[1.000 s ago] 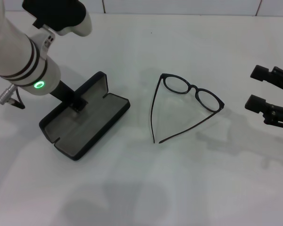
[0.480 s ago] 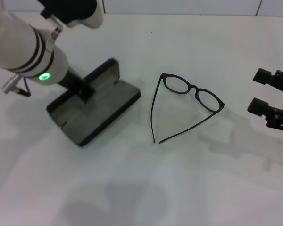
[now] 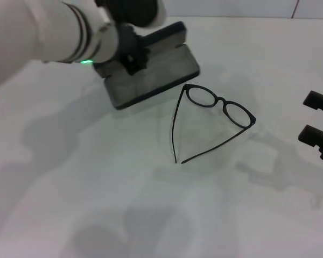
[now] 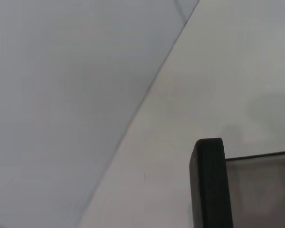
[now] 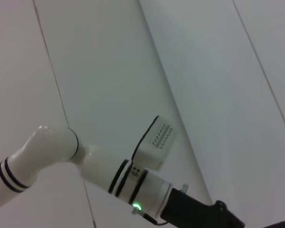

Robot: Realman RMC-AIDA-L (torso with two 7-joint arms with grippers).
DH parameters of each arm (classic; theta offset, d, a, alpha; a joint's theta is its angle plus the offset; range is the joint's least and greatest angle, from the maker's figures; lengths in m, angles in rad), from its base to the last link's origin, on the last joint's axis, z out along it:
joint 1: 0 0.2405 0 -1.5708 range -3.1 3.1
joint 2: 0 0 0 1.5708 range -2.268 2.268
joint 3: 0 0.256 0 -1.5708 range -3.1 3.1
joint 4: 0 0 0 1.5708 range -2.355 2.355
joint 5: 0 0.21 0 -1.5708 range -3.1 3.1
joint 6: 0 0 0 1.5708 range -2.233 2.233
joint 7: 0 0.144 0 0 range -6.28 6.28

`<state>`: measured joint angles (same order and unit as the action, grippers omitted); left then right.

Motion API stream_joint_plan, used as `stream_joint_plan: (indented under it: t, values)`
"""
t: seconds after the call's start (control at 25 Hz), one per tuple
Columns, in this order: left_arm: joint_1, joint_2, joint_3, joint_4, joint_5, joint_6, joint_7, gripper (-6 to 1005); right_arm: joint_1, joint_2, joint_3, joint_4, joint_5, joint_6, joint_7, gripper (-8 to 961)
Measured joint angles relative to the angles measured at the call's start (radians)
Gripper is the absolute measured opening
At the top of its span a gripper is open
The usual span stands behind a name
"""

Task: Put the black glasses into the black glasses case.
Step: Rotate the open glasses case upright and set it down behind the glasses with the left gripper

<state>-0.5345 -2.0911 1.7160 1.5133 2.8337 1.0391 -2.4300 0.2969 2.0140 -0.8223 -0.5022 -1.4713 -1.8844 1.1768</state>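
Behind left gripper (fingertips hidden): black glasses case.

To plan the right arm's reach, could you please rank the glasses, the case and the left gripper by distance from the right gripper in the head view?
1. Glasses, centre, nearest the right gripper.
2. Case, far left.
3. Left gripper, on the case's left part.

A plain white worktop fills nearly everything in front of me, matte and evenly lit, with soft grey shadows pooled across its near half and over toward the right side. Along its far edge a pale wall of large panels rises, their thin seams showing as dark lines. From the right wrist camera that same wall looks whitish-grey and smooth, crossed by narrow slanting joints.
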Motion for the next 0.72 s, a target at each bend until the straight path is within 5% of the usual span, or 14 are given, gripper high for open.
stream_joint_plan:
  t: [0.36, 0.72]
  values:
    - [-0.039, -0.001, 0.094, -0.2, 0.0, -0.322, 0.156, 195, -0.01, 0.0, 0.007, 0.037, 0.008, -0.014, -0.023, 862]
    - [-0.12, -0.003, 0.153, -0.356, 0.0, -0.391, 0.181, 194, -0.01, 0.0, 0.006, 0.041, 0.006, -0.016, -0.023, 853]
